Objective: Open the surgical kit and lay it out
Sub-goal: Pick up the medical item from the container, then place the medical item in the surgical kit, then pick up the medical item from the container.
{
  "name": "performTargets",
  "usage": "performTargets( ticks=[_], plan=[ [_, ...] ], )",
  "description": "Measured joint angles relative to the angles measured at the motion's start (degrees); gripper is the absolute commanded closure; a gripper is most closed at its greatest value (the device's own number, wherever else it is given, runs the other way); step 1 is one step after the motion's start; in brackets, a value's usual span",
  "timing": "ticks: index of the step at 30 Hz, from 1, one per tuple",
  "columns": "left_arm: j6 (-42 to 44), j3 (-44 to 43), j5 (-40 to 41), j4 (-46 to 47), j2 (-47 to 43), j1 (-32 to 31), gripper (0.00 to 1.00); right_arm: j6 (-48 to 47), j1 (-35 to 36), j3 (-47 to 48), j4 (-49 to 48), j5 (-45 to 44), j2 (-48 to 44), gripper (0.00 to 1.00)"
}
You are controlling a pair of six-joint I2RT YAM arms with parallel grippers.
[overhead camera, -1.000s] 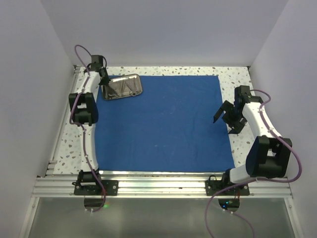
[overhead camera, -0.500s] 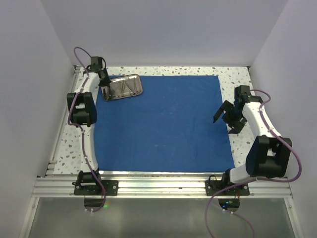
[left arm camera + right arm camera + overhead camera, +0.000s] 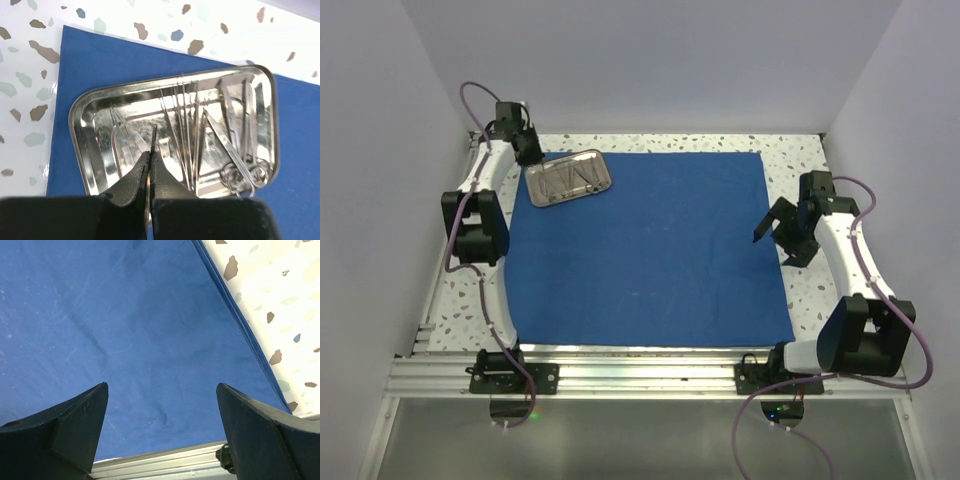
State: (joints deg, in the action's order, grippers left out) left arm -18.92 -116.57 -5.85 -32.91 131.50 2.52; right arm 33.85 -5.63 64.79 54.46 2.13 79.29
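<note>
Left tool point(image 3: 150, 159): closed tight.
Right tool point(image 3: 161, 386): spread wide, nothing gripped, royal-blue cloth sheet point(image 3: 125, 315) beneath.
Shiny rectangular steel tray point(image 3: 90, 131): laid on the cloth under the left tool, ring-handled scissors point(image 3: 240, 172) inside.

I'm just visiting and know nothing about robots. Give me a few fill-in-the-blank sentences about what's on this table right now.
The steel tray sits on a far corner of the ___ cloth.
The ring-handled scissors lie inside the ___.
The left end effector, over the tray, is ___.
The right end effector is ___.
Missing words: blue; tray; shut; open.
</note>
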Motion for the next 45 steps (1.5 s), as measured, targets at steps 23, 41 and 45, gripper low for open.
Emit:
performTargets(
  ticks=[23, 41, 45],
  plan=[
    [-3.21, 64.46, 5.29, 1.18, -46.42, -12.48, 0.57, -0.02, 0.72, -4.66, 2.19, 0.37, -10.19, 0.07],
    [-2.51, 18.58, 15.08, -0.96, -14.78, -11.41, 0.43, -0.42, 3.15, -7.39, 3.91, 0.5, -11.56, 0.07],
    [-2.71, 6.43, 15.8, -3.21, -4.04, -10.91, 0.43, -0.55, 3.85, -9.7, 4.76, 0.33, -11.61, 0.07]
  ],
)
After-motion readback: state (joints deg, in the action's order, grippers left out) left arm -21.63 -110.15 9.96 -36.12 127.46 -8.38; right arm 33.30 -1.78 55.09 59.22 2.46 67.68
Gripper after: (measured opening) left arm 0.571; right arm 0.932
